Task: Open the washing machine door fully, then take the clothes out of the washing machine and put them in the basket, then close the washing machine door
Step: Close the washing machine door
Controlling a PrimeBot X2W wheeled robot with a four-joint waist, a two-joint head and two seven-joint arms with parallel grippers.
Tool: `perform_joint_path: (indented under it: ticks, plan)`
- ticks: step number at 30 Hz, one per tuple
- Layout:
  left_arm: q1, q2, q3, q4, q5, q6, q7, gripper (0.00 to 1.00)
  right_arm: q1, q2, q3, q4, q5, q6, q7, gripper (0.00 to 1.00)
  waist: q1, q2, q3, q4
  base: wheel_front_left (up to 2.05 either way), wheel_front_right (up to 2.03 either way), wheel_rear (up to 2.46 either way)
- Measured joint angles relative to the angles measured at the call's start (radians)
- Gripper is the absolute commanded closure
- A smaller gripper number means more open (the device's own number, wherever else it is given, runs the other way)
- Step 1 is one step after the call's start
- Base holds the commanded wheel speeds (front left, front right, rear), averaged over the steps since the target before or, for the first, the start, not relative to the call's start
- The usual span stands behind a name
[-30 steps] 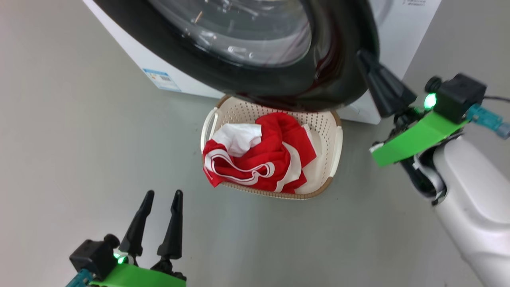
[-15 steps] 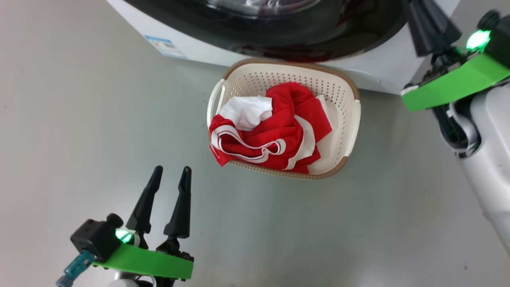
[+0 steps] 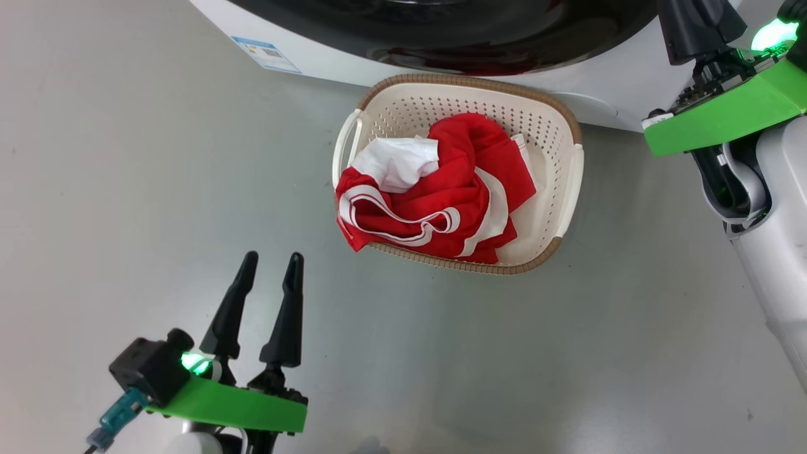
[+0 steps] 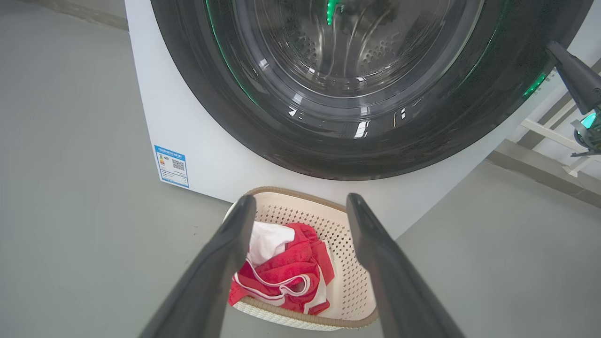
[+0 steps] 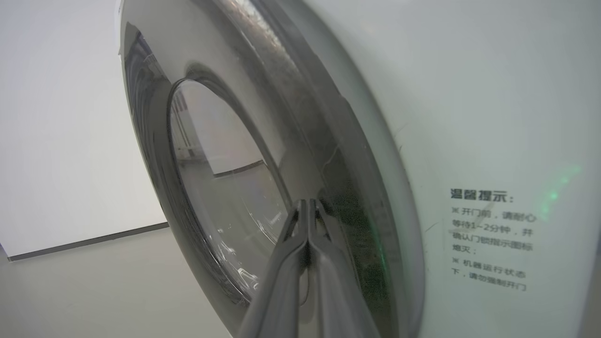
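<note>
Light was bright and even, shadows soft. Glare streaked the washing machine door (image 4: 328,141). Wrist views bowed at the edges.

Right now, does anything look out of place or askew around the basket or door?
Only the clothes: a red corner spills over the basket rim on the robot's left, hanging outside toward the floor. The washing machine door lies close against the washing machine; nothing looks damaged.
</note>
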Motion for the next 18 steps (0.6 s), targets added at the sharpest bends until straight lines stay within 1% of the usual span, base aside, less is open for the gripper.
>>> perform_joint_path:
  ticks: [2,9,15,18]
  plan:
    - [-0.006,0.000,-0.002,0.000,-0.001,0.000,0.000,0.00,-0.002,0.004,-0.010,0.001,0.000,0.007,0.000,1.00,0.0000,0.0000,0.003,0.001,0.00,0.00,0.00]
    - [-0.021,0.000,-0.005,-0.002,-0.001,0.000,0.000,0.00,-0.036,0.025,-0.006,0.009,-0.013,0.008,0.000,1.00,0.0000,0.0000,0.022,-0.002,0.00,0.00,0.00]
    - [-0.022,-0.001,-0.003,0.005,0.004,0.001,0.000,0.00,-0.033,0.009,0.027,0.013,-0.014,0.005,0.000,1.00,0.0000,0.0000,0.006,-0.017,0.00,0.00,0.00]
    - [-0.022,-0.001,0.003,0.012,0.021,0.001,0.000,0.00,-0.006,0.004,0.040,0.010,-0.007,-0.002,0.000,1.00,0.0000,0.0000,-0.014,-0.027,0.00,0.00,0.00]
